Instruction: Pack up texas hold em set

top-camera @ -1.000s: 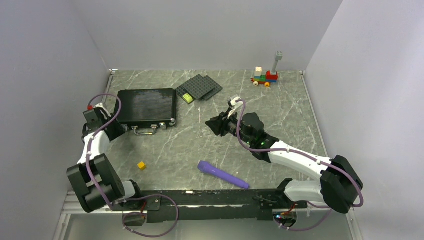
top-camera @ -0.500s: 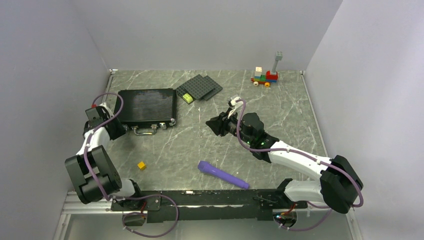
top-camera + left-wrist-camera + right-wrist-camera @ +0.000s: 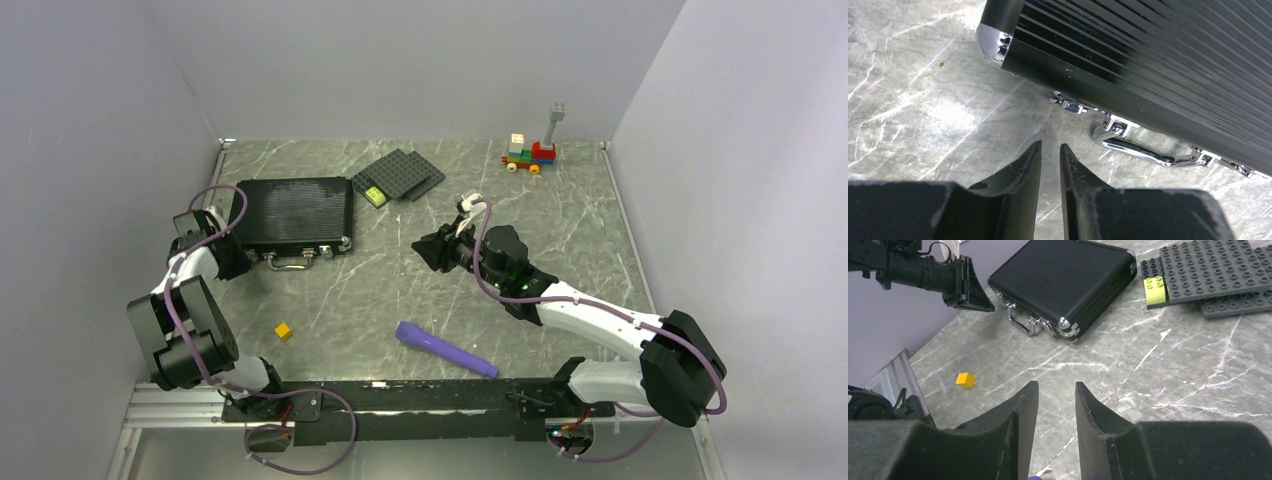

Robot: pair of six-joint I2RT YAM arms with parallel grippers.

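"Black fingers at the far left, what of them?"

"That is the left gripper (image 3: 1050, 149), low over the marble table (image 3: 560, 230), just off the near-left corner of the case (image 3: 295, 210). Its fingers are barely parted, with a thin slit between them and nothing in it. It touches neither the case nor the silver handle (image 3: 1143, 151) just ahead of it."

"And the case itself?"

"Lid down, lying flat at the back left of the table. Its handle and latches (image 3: 1068, 104) face the arms."

"Further right?"

"A small yellow cube (image 3: 284, 331) sits alone on the stone, nearer the arm bases. Dark grey studded plates (image 3: 405, 172) overlap just beside the case's far-right corner, with a lime-green brick (image 3: 375, 195) on the plate end nearest the case. A purple cylinder (image 3: 445, 349) lies near the front, about the middle. Beyond it the right gripper (image 3: 1057, 385) hangs above the table, well apart from the case and pointing toward it, fingers apart and empty. A toy train (image 3: 530, 155) of coloured bricks stands at the back right."
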